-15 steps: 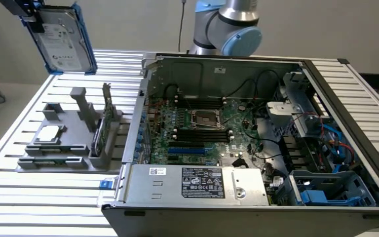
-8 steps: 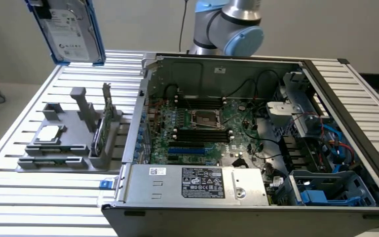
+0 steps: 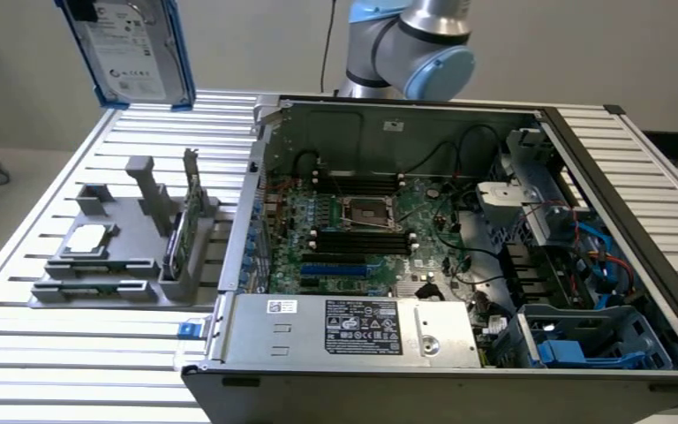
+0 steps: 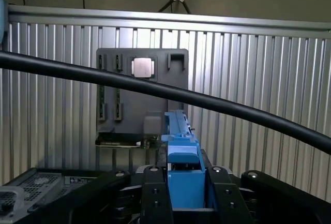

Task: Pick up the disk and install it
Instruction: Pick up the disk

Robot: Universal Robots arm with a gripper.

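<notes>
My end effector (image 4: 187, 195) grips the disk (image 3: 130, 51) by its blue rails, high over the table (image 3: 56, 353) at the exterior view's left, well apart from the open computer case (image 3: 457, 265); I judge this carry needs a firm, untilted grip.

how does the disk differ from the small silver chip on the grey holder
The disk is up in the air, clamped in the gripper; the chip lies flat in the grey holder on the table. The disk is far larger and rectangular, the chip small and square. The disk has blue rails and a white label; the chip is bare. Both are silver-grey metal.
</notes>
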